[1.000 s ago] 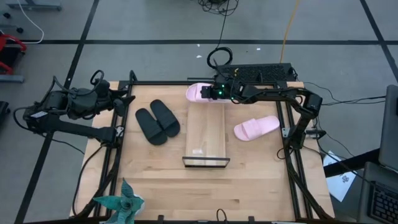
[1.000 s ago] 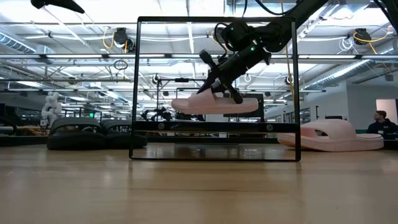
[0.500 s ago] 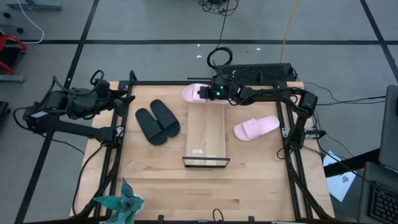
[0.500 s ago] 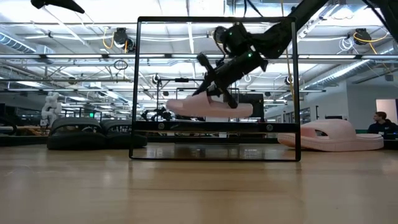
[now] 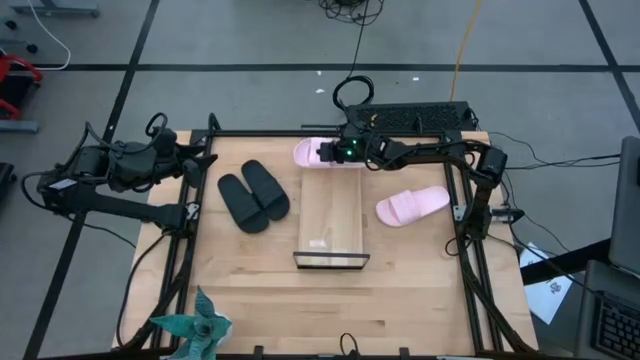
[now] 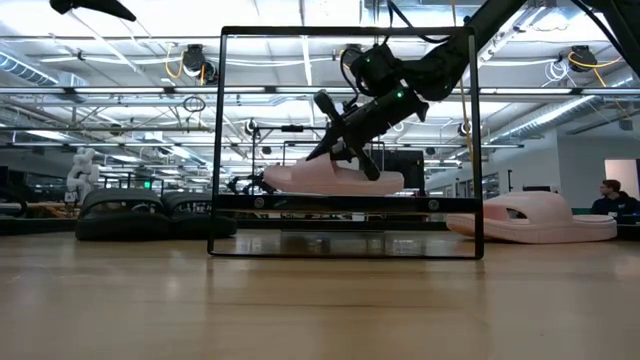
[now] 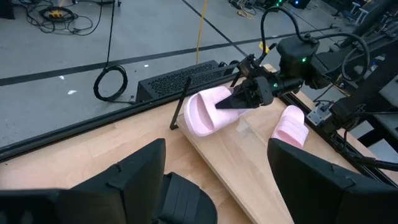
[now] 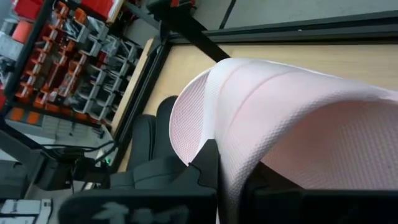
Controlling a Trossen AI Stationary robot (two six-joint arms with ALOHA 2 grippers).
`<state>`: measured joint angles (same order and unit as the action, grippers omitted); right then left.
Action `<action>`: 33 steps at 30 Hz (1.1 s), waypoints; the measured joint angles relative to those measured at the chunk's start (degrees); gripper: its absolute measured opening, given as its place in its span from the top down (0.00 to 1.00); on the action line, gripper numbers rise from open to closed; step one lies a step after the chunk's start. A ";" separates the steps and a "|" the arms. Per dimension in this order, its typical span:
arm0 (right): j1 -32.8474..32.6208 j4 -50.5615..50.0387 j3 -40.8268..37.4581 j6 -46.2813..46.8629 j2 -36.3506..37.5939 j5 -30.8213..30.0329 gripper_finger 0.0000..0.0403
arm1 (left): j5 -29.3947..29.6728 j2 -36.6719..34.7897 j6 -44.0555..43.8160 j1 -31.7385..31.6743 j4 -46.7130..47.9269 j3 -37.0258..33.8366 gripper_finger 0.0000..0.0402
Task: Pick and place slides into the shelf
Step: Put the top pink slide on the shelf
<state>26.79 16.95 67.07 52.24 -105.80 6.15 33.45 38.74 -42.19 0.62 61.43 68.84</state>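
My right gripper [image 5: 333,152] is shut on a pale pink slide [image 5: 312,152] at the far end of the shelf [image 5: 332,215], a light-wood board with a dark frame [image 6: 345,140]. In the low view the slide [image 6: 330,180] is about level, low inside the frame. The other pink slide [image 5: 412,205] lies sole-down on the table right of the shelf. The black pair [image 5: 254,194] lies side by side left of it. My left gripper [image 5: 200,165] waits open at the table's left edge, its fingers wide apart in its wrist view [image 7: 217,180]. My right gripper pinches the pink slide's wide strap [image 8: 249,124] at its edge, one finger [image 8: 208,165] under the strap and the other over it. The fingers slant down from the table's right [image 6: 345,155]. The slide hangs about level; whether its sole touches the shelf cannot be told.
A black perforated box [image 5: 415,115] with cables lies along the far edge behind the shelf. A teal paper figure [image 5: 195,325] stands at the near left corner. Dark metal rails [image 5: 470,270] frame the table. A person [image 6: 605,195] shows far off at the right.
My right gripper has gone down and a little toward the table's left edge with the pink slide, still shut on it. The slide has sunk lower at the shelf's far end and stays about level.
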 joint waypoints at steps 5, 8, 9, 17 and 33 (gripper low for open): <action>0.60 0.92 0.04 -0.44 -0.95 1.35 1.00 | -0.01 0.00 -0.04 0.01 -0.02 0.00 0.29; 0.63 2.67 0.02 1.01 -2.78 2.17 1.00 | -0.09 -0.02 -0.04 0.01 -0.17 0.00 0.29; 0.63 3.83 0.02 1.48 -3.50 3.11 1.00 | -0.36 0.00 -0.10 -0.02 -0.41 0.00 0.29; 1.11 5.78 0.04 2.10 -4.75 4.41 1.00 | -1.02 0.00 -0.11 0.01 -1.49 0.00 0.29; 3.23 0.06 -0.02 0.81 -2.72 5.78 1.00 | -1.68 0.00 -0.02 0.01 -1.49 0.00 0.29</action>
<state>30.01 17.01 67.05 53.05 -108.51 11.94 31.77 38.74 -42.22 0.62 59.94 68.84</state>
